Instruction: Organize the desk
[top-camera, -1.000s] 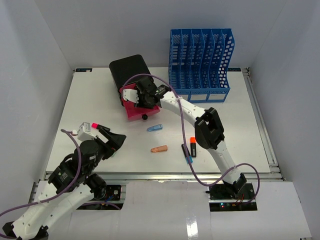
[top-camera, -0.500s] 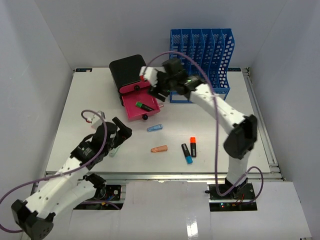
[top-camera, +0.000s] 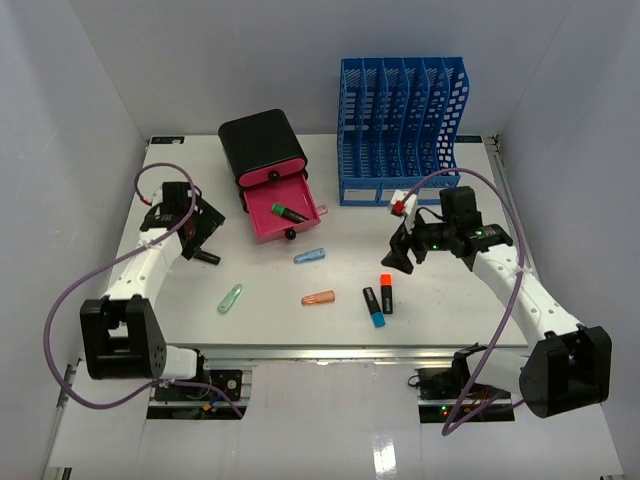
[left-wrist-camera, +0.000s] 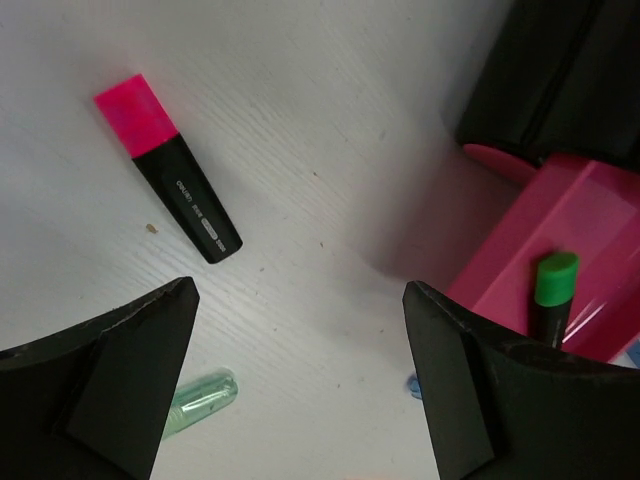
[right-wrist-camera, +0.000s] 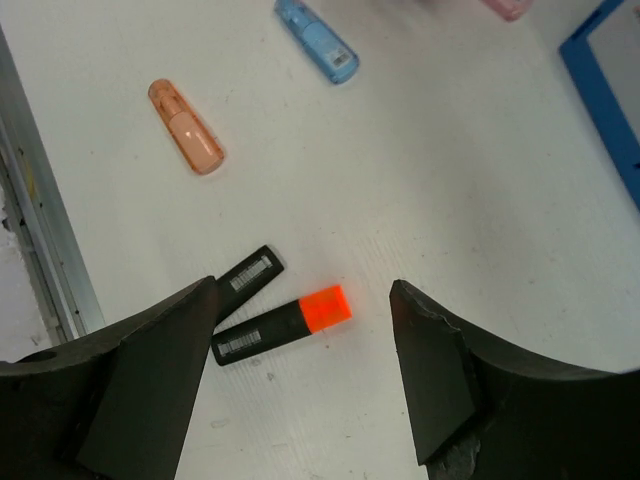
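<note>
The white desk (top-camera: 480, 230) holds scattered items. My left gripper (top-camera: 198, 234) (left-wrist-camera: 298, 300) is open and empty, hovering beside a pink highlighter (left-wrist-camera: 168, 168) (top-camera: 207, 257). My right gripper (top-camera: 398, 250) (right-wrist-camera: 302, 300) is open and empty above an orange highlighter (top-camera: 386, 293) (right-wrist-camera: 283, 325). A blue highlighter (top-camera: 373, 307) (right-wrist-camera: 248, 272) lies next to the orange one. A green highlighter (top-camera: 290, 212) (left-wrist-camera: 550, 297) lies in the open pink drawer (top-camera: 268, 222) (left-wrist-camera: 590, 230) of the black box (top-camera: 262, 145).
A blue slotted file rack (top-camera: 400, 130) stands at the back right. An orange capsule (top-camera: 318, 297) (right-wrist-camera: 187, 127), a blue capsule (top-camera: 309, 255) (right-wrist-camera: 316, 41) and a green capsule (top-camera: 230, 298) (left-wrist-camera: 200, 400) lie on the desk. A metal rail (top-camera: 330, 348) runs along the front edge.
My right arm has pulled away from the drawer, leaving the green highlighter in it, and swung right over the orange highlighter. My left arm has moved back to the pink highlighter.
</note>
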